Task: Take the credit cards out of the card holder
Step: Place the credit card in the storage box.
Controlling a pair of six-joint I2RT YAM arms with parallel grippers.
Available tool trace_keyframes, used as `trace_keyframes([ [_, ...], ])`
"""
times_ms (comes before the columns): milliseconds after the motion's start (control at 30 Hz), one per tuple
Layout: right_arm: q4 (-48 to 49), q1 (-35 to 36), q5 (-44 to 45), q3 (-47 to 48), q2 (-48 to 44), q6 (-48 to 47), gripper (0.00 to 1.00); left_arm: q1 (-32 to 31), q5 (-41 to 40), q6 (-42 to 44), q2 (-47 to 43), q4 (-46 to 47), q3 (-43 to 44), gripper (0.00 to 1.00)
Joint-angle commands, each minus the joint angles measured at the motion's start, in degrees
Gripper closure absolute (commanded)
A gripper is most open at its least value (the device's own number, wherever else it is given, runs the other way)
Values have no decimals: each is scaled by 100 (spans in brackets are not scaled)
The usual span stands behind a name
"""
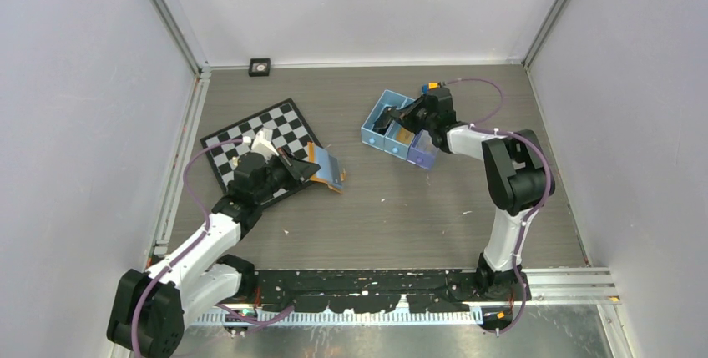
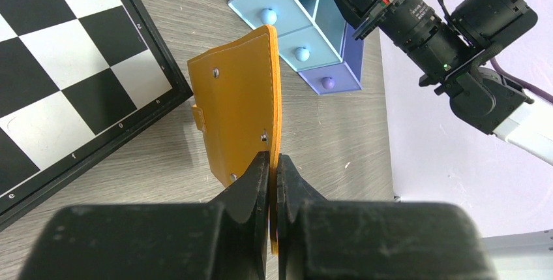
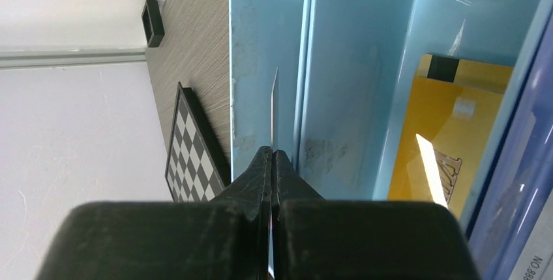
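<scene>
- Noted on the left gripper (image 2: 274, 162): jaws pressed nearly together, pinching the near edge of the card holder (image 2: 238, 107).
- Card holder listed as orange and flat, held up on edge and tilted, just beside the right corner of the chessboard (image 1: 259, 145); orange outer face with small metal rivets and a short tab on its left edge seen from the left wrist; greyish inner face seen from above.
- Could not tell whether the holder's lower edge touched the table (image 1: 401, 224).
- Noted on the right gripper (image 3: 272, 156): jaws pressed together on a thin card (image 3: 274, 110), seen edge-on, sticking straight out past the fingertips.
- Thin card held over the blue tray (image 3: 305, 51), above the leftmost compartment in the right wrist view, close to the dividing wall.
- Yellow card (image 3: 450, 136) found lying flat in another compartment of the same tray.
- Tray placed just right of centre on the table's far half, a short way to the right of the card holder.
- Small black object (image 1: 260, 67) logged at the table's far edge.
</scene>
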Motion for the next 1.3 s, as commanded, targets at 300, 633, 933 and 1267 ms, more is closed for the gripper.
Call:
trace_keyframes([
  [300, -270, -21, 287, 259, -368, -229, 73, 36, -29, -32, -143, 195, 212, 100],
  [633, -1441, 105, 681, -737, -2431, -671, 46, 34, 41, -93, -81, 391, 130, 100],
  [933, -1541, 411, 833, -1822, -3987, -557, 18, 36, 166, -21, -81, 697, 25, 100],
  [1267, -511, 484, -226, -2680, -4419, -1447, 16, -282, 101, -204, 90, 1150, 244, 100],
])
